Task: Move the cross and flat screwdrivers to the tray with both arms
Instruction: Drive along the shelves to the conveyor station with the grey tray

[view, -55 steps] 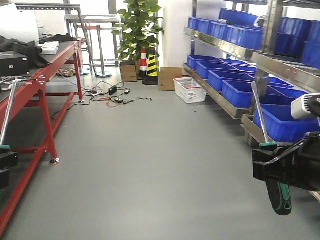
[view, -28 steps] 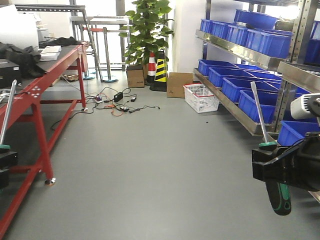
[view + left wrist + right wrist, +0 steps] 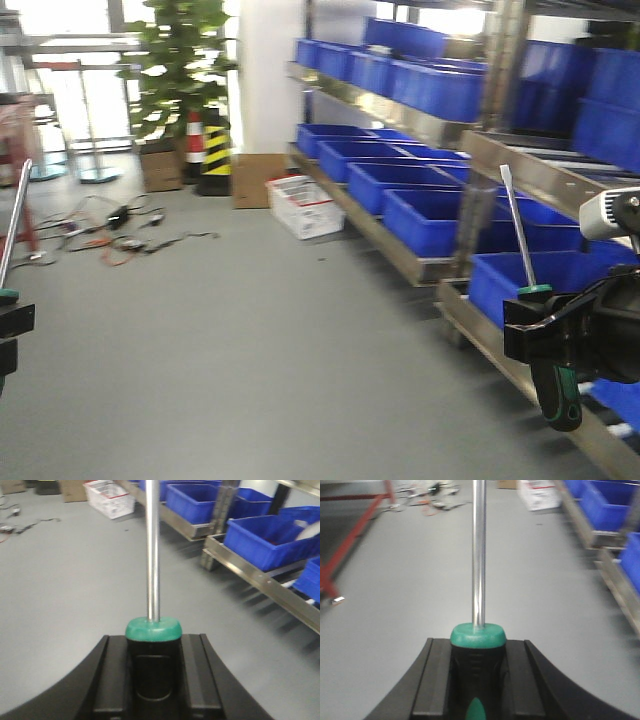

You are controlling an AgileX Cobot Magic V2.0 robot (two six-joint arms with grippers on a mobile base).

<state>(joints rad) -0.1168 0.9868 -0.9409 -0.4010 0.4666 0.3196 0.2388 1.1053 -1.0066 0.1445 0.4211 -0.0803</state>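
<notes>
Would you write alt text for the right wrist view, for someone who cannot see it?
The right gripper is shut on a screwdriver by its black-and-green handle, steel shaft pointing away. Beyond: grey floor, red table frame left, blue bins right.

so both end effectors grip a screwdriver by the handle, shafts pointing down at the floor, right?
Not down: in the exterior front-facing view the left screwdriver and right screwdriver point shafts up. Left end effector and right end effector do grip the handles.
</notes>
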